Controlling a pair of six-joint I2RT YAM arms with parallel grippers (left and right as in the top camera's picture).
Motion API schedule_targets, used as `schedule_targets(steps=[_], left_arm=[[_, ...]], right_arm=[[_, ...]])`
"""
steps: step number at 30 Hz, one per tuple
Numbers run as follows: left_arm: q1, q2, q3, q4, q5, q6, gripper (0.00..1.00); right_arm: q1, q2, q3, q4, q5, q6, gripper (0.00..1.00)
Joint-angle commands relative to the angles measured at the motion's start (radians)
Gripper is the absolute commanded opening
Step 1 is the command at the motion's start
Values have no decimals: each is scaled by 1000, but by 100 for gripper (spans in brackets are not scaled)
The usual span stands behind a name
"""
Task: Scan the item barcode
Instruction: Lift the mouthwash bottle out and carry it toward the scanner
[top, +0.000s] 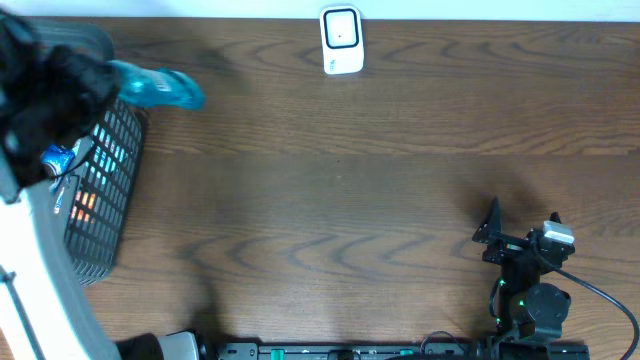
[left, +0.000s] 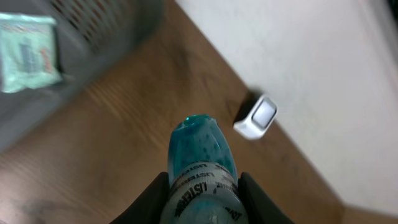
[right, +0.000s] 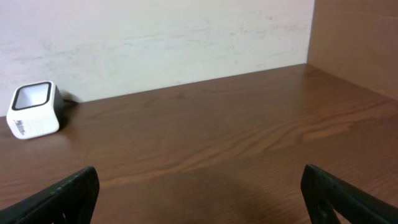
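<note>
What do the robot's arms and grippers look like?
The right arm is black, the left arm white and black. The right arm carries small green lights, a pale camera block and a black cable. The left arm is blurred overhead. The left gripper and right gripper have plain dark fingers.

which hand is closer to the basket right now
Left. The left hand holds a blue bottle by the far end of the basket; the right hand sits open across the table.
</note>
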Motion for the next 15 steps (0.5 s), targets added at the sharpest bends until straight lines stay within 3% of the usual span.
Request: schedule_targets(steps=[1,4,15], left_arm=[[-103,49,29,14,-32,-16,27],[-230,117,29,15,-105,-17,27],[-486,259,25,13,-312,-36,27]], right_arm=[[-2,-5,-1,-4,-2,11,99],[-2,-5,-1,-4,-2,11,99],[-2,-5,-1,-4,-2,11,99]])
